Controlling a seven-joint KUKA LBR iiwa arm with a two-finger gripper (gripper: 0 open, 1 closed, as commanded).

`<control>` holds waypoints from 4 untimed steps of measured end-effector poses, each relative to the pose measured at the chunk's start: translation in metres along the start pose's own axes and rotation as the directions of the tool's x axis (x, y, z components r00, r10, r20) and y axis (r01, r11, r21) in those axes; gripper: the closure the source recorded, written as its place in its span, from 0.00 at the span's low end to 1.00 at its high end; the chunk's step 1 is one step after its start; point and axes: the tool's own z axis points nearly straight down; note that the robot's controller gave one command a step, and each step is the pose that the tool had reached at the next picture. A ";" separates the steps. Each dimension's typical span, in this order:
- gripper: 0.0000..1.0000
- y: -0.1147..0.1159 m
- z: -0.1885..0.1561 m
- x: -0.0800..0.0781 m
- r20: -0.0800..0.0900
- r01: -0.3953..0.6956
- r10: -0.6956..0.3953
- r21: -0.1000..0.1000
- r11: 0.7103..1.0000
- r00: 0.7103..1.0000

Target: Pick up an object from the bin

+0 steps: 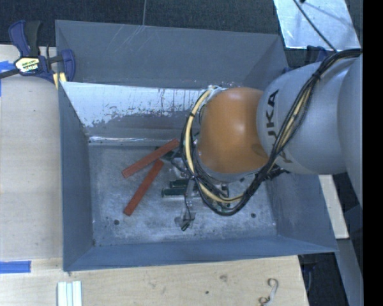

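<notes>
My gripper [186,218] reaches down to the bin floor just right of the middle, mostly hidden under the arm's orange cover. Two flat orange-red sticks lie to its left. The upper stick [148,161] runs mainly right, toward the gripper. The lower stick [142,189] slants down toward the front left. A small dark thing [173,189] lies on the floor between the lower stick and the gripper, close against the gripper; whether they touch I cannot tell.
The arm and its orange cover with looped cables hang over the right half of the bin and hide the floor there. Bare floor shows at the left and along the front wall.
</notes>
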 end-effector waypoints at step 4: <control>0.00 -0.042 0.073 -0.044 -0.003 -0.073 0.073 0.001 0.997 0.997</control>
